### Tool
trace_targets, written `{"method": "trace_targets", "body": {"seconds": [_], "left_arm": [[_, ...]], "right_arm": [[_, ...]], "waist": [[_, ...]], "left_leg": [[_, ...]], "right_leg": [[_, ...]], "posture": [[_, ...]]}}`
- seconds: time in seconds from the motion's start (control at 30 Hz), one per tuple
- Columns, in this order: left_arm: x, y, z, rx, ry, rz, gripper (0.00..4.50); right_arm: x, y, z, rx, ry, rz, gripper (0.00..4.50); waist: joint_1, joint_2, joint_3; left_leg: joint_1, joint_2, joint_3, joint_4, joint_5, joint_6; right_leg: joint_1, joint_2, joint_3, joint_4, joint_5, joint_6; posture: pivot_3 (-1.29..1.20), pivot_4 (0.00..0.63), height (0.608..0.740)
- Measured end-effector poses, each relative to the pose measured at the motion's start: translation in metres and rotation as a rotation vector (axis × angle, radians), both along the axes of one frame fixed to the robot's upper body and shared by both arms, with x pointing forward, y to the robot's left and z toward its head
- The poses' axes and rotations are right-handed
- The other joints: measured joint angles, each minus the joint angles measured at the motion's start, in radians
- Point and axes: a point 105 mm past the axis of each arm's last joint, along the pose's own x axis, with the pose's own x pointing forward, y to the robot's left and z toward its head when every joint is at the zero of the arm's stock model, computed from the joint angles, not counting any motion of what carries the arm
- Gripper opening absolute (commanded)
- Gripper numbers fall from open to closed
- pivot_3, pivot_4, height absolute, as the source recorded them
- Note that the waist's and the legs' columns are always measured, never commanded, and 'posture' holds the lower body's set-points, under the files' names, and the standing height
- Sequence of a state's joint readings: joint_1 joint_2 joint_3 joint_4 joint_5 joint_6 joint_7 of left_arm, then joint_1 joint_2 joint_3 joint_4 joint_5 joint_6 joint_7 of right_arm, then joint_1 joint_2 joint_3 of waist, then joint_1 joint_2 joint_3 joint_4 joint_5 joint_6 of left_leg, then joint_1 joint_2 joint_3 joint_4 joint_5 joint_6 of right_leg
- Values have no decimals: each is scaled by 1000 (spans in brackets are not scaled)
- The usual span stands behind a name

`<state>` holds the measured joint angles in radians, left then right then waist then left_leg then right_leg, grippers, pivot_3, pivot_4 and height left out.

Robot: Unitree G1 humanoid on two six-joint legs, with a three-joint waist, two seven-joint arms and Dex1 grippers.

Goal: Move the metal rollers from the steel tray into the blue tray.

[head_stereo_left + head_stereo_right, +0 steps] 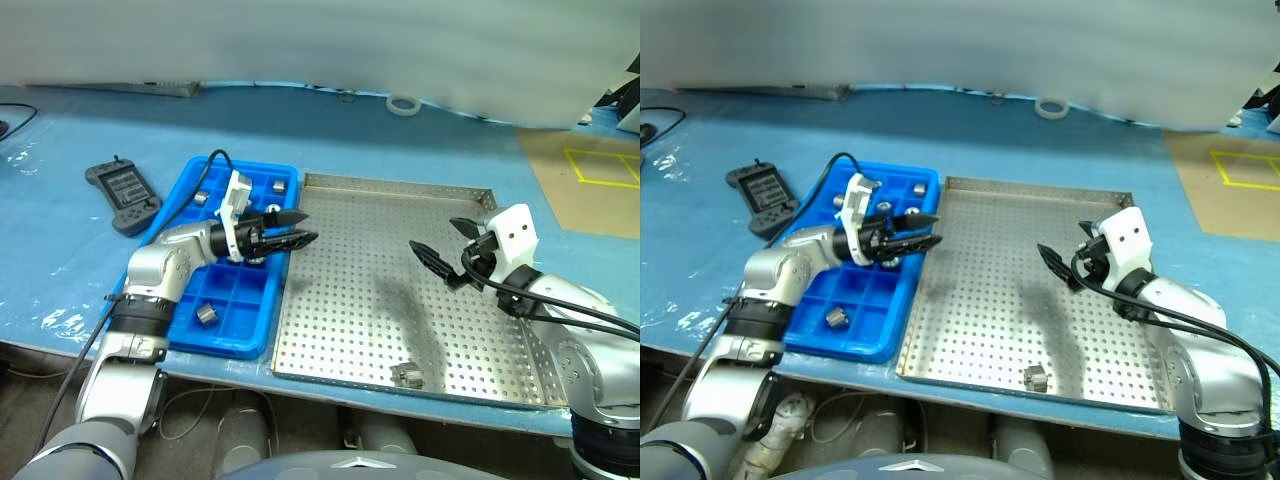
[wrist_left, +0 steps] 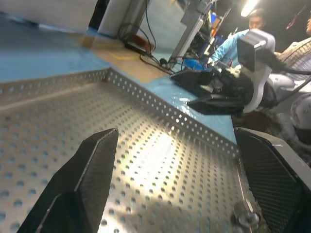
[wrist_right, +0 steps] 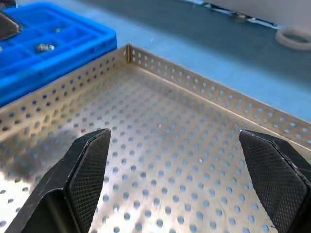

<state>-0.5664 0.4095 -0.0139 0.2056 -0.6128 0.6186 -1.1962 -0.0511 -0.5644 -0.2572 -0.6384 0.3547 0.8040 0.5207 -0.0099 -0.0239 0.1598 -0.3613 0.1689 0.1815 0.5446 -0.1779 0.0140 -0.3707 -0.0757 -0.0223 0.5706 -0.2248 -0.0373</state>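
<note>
left eye view: both grippers are held empty and spread apart above the two trays.

the steel tray (image 1: 380,300) is seen beside the blue tray (image 1: 262,330), their edges touching. the left gripper (image 1: 300,228), jaws parted and nothing between them, hangs over the seam of the trays. the right gripper (image 1: 445,250), jaws wide and empty, is over the steel tray's right part. one of the metal rollers (image 1: 407,375) lies near the steel tray's front rim; others (image 1: 206,313) sit in blue compartments.
</note>
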Motion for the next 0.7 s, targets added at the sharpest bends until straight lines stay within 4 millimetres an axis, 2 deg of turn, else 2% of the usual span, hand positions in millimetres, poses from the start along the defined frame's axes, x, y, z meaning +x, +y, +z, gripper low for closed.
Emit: {"method": "trace_targets", "body": {"seconds": [0.07, 0.17, 0.3, 0.4, 0.53, 0.7], "left_arm": [[-6, 0, -6, 11, 13, 10, 4026], [-14, -1, -12, 11, 39, 36, 4026], [-26, -9, -17, -26, 73, 52, 4026], [-28, -16, -11, -51, 66, 60, 4026], [-26, -16, -8, -54, 53, 72, 4026], [-19, -16, 7, -67, -2, 89, 4026]], "right_arm": [[-7, 1, 4, -32, -16, 3, 4465], [-16, -1, -2, -62, -3, -17, 4465], [-14, -14, 2, -89, -28, -109, 4465], [-11, -16, 10, -113, -58, -120, 4465], [-4, -9, 16, -107, -81, -84, 4465], [7, -5, 16, -101, -70, -50, 4465]], "waist": [[2, 1, 0], [1, 1, 0], [-5, 1, 0], [-4, 1, 0], [-4, 2, -1], [1, 2, -1]], "left_leg": [[1, 0, 0, 0, 0, 0], [1, 0, 0, 0, 0, 0], [-1, 0, 0, 0, 0, 0], [-1, 0, 0, -1, 0, 0], [-1, 0, 0, -2, 0, 0], [-2, -1, 0, -2, 0, 0]], "right_leg": [[2, 0, 0, 0, 0, 0], [2, -1, 0, -1, -1, 1], [-1, 0, 1, -1, -1, 1], [-1, 0, 0, -1, -1, 1], [-1, 0, 0, -2, -2, 3], [-1, 0, 0, -2, -1, 1]], "posture": [[-339, 150, 740], [-335, 150, 740], [-326, 150, 740], [-310, 150, 740], [-266, 150, 740], [-259, 150, 740]]}}
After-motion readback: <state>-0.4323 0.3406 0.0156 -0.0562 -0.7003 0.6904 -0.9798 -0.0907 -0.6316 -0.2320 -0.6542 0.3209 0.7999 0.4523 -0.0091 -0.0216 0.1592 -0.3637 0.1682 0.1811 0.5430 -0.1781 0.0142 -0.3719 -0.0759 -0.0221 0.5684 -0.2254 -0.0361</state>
